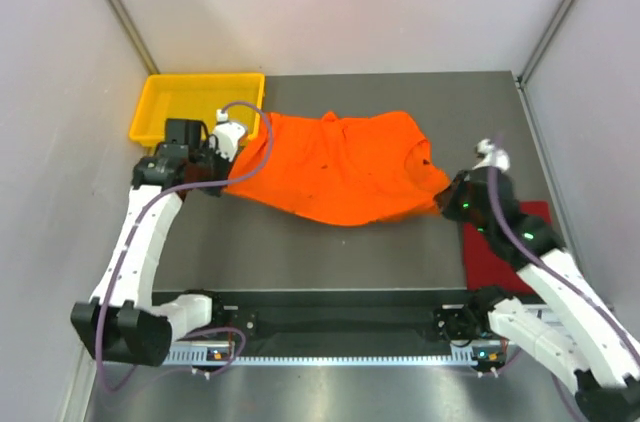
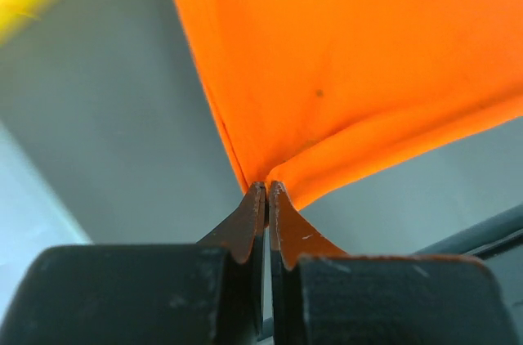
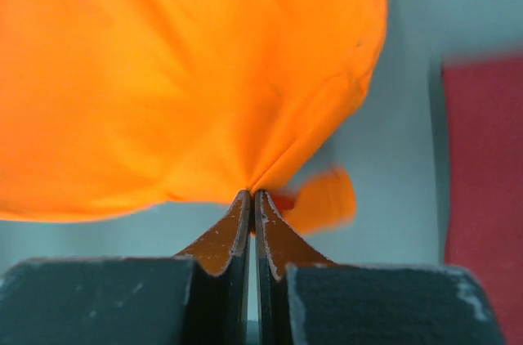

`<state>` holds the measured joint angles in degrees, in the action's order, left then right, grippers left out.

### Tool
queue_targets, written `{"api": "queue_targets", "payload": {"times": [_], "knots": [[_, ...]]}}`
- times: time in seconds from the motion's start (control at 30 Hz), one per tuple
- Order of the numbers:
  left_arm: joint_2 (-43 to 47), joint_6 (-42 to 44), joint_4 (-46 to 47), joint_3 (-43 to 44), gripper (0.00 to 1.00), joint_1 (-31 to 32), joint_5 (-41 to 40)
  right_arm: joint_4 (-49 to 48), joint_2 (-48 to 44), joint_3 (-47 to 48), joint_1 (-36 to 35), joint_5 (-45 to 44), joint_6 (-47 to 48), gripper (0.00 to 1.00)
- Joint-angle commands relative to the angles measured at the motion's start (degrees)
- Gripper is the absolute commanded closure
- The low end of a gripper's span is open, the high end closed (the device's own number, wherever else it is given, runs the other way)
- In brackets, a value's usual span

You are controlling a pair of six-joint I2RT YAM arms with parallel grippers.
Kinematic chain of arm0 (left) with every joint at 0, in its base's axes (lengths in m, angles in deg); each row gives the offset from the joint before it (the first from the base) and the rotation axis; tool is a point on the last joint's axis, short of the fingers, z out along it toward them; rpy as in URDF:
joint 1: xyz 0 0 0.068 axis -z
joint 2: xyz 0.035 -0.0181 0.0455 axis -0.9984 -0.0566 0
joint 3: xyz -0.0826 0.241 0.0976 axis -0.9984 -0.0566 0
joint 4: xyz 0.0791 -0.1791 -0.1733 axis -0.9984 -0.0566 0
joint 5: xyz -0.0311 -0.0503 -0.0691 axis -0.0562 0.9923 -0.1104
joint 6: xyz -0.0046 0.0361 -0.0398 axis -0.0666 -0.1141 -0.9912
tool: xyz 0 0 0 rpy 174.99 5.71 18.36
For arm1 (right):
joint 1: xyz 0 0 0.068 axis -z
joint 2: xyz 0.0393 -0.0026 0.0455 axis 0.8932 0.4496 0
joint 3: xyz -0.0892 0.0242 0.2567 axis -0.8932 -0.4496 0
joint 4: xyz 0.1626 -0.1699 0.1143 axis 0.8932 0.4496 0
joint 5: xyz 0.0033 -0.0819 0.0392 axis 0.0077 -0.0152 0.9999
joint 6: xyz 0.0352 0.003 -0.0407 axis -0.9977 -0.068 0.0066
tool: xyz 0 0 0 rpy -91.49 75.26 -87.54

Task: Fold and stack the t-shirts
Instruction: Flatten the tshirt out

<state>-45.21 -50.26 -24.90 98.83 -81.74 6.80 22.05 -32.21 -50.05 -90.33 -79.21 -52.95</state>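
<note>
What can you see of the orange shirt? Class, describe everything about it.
The orange shirt is soft, bright cloth with small dark specks. It is wrinkled and stretched wide over the middle of the table, its near edge curving. The left gripper pinches its left corner, and the right gripper pinches its right end. Its far left part reaches close to the tray.

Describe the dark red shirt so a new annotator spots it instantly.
On the grey table, look to the near right side, beside the right arm. The dark red shirt lies flat there, partly under that arm. Its neighbour, the orange shirt, is bright and stretched across mid-table.
</note>
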Motion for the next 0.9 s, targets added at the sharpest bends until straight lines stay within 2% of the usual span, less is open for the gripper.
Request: {"api": "queue_targets", "payload": {"times": [0.0,0.07,0.13,0.17,0.27,0.37,0.57,0.7,0.73,0.8,0.83,0.87], "knots": [[5.7,0.1,-11.4,12.3,1.0,-0.4,0.8,14.3,-8.7,14.5,0.4,-3.0,3.2,1.0],[8.3,0.3,-16.4,16.8,1.0,-0.4,-0.9,18.8,-10.7,23.0,0.4,-3.4,4.5,1.0],[10.1,0.0,-19.9,25.4,1.0,-0.4,-2.7,23.7,-13.0,30.5,0.4,-3.7,5.6,1.0],[10.4,-0.4,-19.9,25.5,1.0,-0.4,-3.8,24.9,-13.4,32.8,0.5,-3.6,5.9,1.0],[10.3,-2.2,-21.2,35.6,1.0,-0.3,-5.8,27.3,-13.0,40.9,0.3,-2.2,7.7,1.0],[8.7,-3.0,-20.1,39.7,1.0,-0.3,-4.7,27.3,-11.1,45.7,0.4,-2.8,10.6,1.0],[2.2,-5.2,-8.5,36.7,1.0,-0.3,-0.5,20.4,1.2,51.8,0.2,-5.9,18.2,1.0],[-6.5,-9.1,-0.8,41.8,1.0,-0.3,0.5,13.4,16.7,60.5,2.1,-5.9,23.6,1.0],[-11.0,-10.9,1.0,43.6,1.0,-0.3,-1.3,12.5,19.7,64.6,5.8,-4.2,25.3,1.0],[-17.5,-12.4,5.9,49.2,1.0,-0.3,-3.0,10.0,29.1,68.9,12.0,5.7,24.7,1.0],[-19.9,-13.7,7.2,51.5,1.0,-0.3,-4.7,9.1,32.5,73.7,18.1,9.9,23.8,1.0],[-22.4,-14.6,8.4,56.5,1.0,-0.3,-6.0,8.5,36.0,76.7,20.5,16.6,22.7,1.0]]}}
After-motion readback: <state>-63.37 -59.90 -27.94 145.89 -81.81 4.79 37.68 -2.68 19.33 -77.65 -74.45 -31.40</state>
